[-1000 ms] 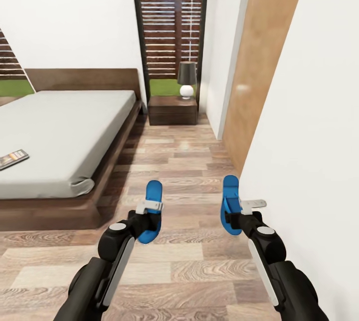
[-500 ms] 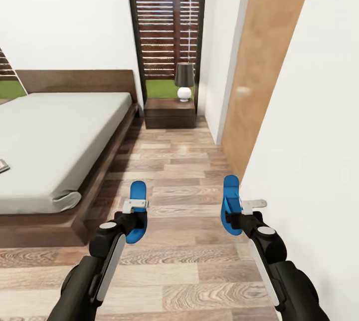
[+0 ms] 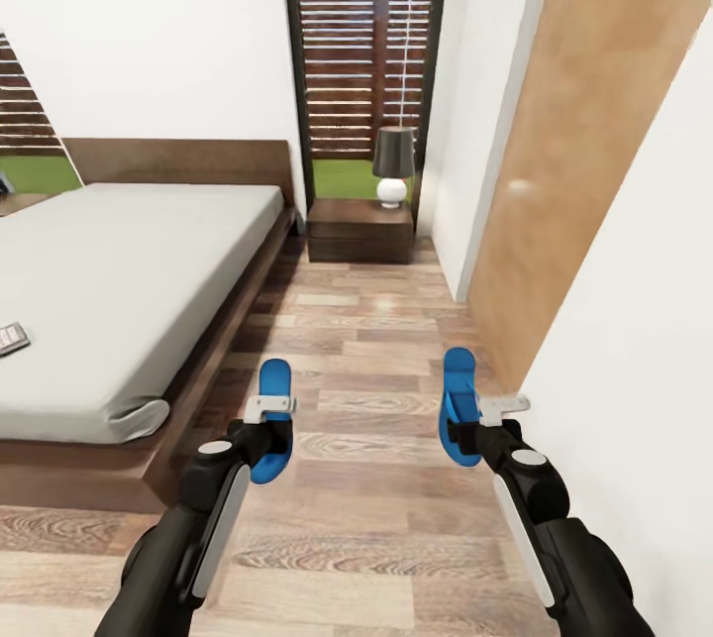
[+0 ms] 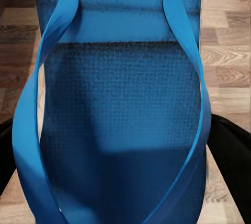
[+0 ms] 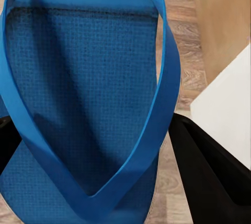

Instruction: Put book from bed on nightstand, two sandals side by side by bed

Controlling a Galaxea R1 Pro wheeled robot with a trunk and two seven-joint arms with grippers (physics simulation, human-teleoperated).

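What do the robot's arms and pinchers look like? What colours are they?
Both arms are glossy black and rounded, each with a long light-grey stripe and a round grey cap near the wrist. The left gripper and the right gripper have black bases and fingers, and flat, pale silver-white brackets. No cables or markings are visible.

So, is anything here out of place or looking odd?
Only the book lying askew near the bed's edge. Each hand, left and right, holds a sandal above the floor.

Textured matt sandals [image 4: 120, 130], glossy wood-plank floor [image 3: 376, 399].
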